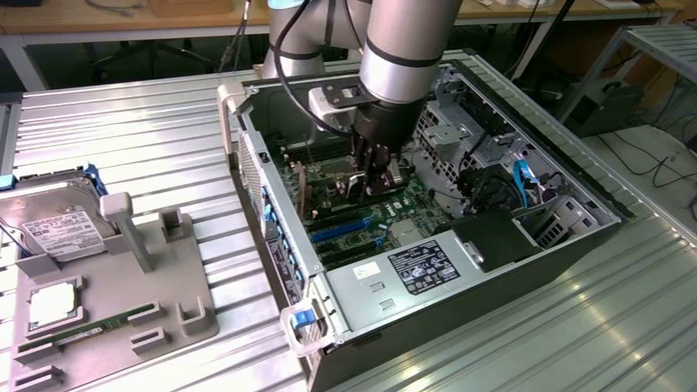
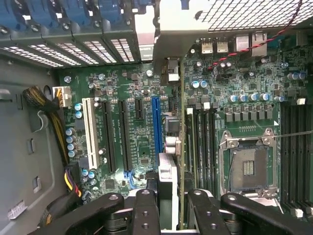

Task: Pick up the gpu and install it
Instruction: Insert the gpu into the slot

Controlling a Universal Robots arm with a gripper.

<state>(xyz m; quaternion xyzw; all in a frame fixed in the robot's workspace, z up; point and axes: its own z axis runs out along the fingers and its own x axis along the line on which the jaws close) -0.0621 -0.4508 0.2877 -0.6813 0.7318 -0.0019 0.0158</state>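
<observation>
The gpu (image 2: pixel 182 147) in the claw (image 2: pixel 176 215) runs edge-on in wrist view.

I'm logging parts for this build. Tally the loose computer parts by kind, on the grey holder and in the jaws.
Hard drive: 1
Processor chip: 1
Memory stick: 1
gpu: 1
Total: 4

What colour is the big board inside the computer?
Green, dotted with tiny parts; the wrist view shows the board best.
</observation>
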